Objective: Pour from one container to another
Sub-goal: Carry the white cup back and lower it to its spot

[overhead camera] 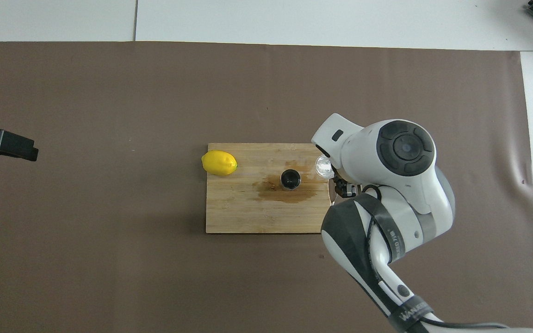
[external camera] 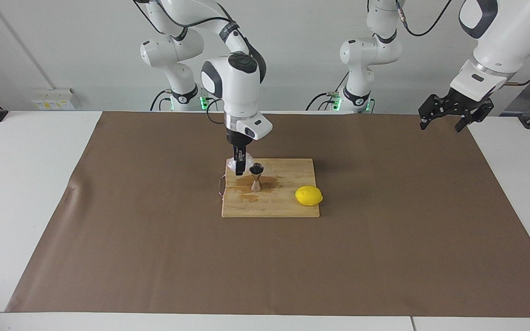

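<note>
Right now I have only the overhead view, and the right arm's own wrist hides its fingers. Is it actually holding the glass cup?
Observer: Yes. In the facing view the right gripper points straight down with its fingers closed on the glass cup.
Operator: How high is the cup against the jigger?
Observer: It looks about level with the upper rim of the jigger, beside it and not over it. The jigger stands upright on the cutting board.
Operator: And the left arm?
Observer: The left gripper waits raised over the left arm's end of the table, fingers open.
</note>
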You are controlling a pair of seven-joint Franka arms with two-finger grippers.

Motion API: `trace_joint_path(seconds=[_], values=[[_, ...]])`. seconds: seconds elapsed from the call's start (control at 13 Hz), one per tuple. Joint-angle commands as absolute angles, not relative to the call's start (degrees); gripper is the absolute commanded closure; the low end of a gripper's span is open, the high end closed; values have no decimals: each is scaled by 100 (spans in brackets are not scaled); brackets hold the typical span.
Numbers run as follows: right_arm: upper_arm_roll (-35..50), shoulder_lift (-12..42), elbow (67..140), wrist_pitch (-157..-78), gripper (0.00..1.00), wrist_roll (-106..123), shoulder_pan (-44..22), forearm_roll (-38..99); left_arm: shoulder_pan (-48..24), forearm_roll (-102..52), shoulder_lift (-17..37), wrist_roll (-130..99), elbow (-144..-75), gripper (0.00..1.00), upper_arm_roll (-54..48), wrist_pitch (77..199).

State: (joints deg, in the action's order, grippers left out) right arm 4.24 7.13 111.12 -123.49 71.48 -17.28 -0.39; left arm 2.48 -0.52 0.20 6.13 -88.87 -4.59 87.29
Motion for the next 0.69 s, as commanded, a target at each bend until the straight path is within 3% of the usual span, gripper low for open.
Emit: trace_joint_path(seconds=[0.0, 0.62], values=[[501, 606, 11364, -12313, 100, 7968, -1127, 717, 308, -62, 18, 659, -8877, 0, -501, 8719], [501, 940, 11821, -12375, 100, 10095, 183, 2440, 281, -62, 9, 642, -8903, 0, -501, 8701]])
